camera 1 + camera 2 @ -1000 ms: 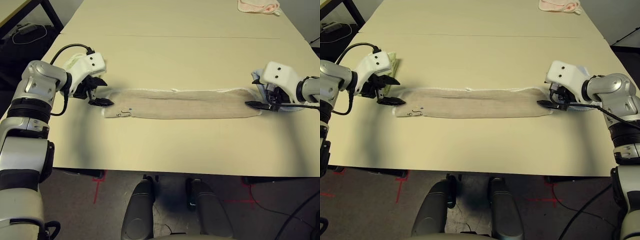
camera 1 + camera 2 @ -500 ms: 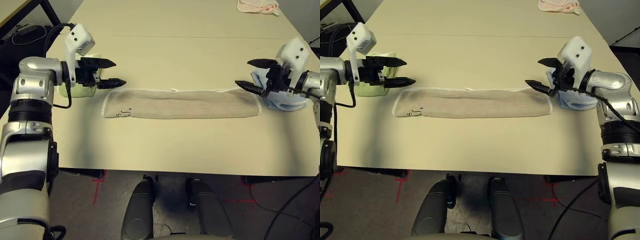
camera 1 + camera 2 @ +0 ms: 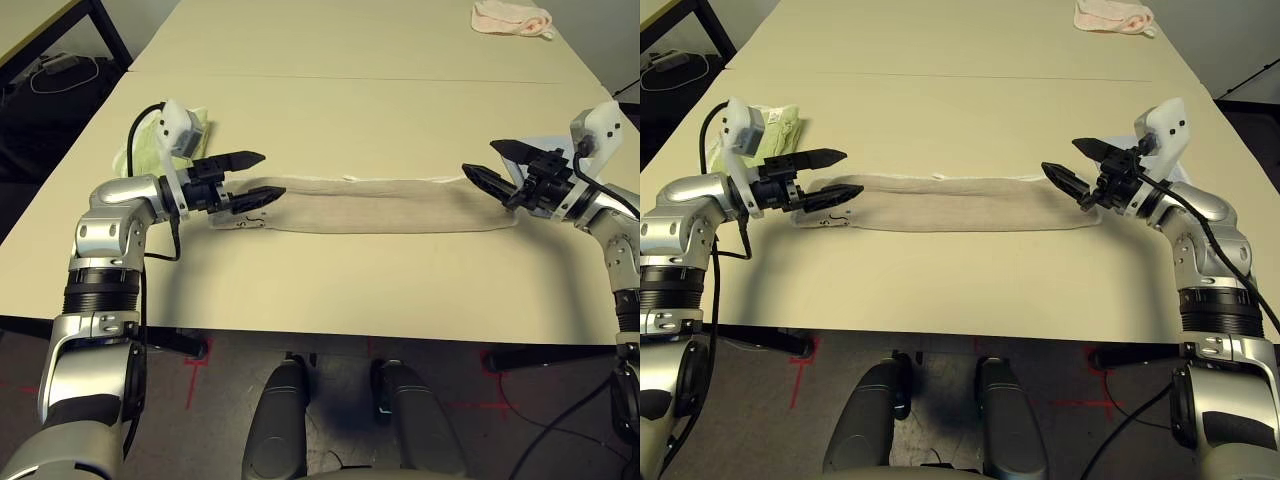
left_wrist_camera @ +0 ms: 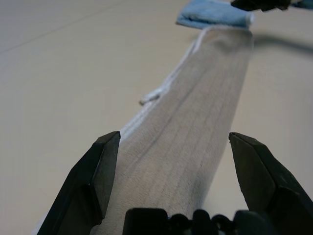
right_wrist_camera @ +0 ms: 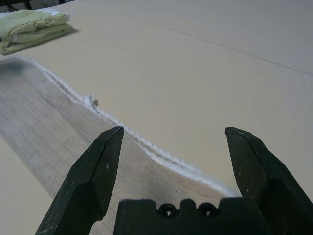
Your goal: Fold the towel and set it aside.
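Note:
The towel [image 3: 375, 205] is a beige terry cloth lying flat as one long narrow strip across the table's middle, with white edging along its far side and a small loop [image 4: 150, 97]. My left gripper [image 3: 271, 173] hovers just over its left end, open, fingers pointing along the strip with nothing between them. Over the right end my right gripper [image 3: 479, 158] hangs open and empty, pointing back toward the left one. The left wrist view looks down the towel [image 4: 195, 122] between open fingers [image 4: 100, 171]. In the right wrist view the edged border [image 5: 122, 137] runs between open fingers [image 5: 95, 171].
A folded light green towel [image 3: 150, 143] lies behind my left gripper, beyond the strip's left end. A folded light blue towel [image 4: 212, 12] lies just past the right end. A pink cloth [image 3: 512, 17] sits at the table's far right. A table seam [image 3: 350, 77] crosses behind the towel.
Both grippers have risen off the table at the towel's ends and turned inward over the strip, staying open. The towel has not moved on the table. The table has shifted slightly.

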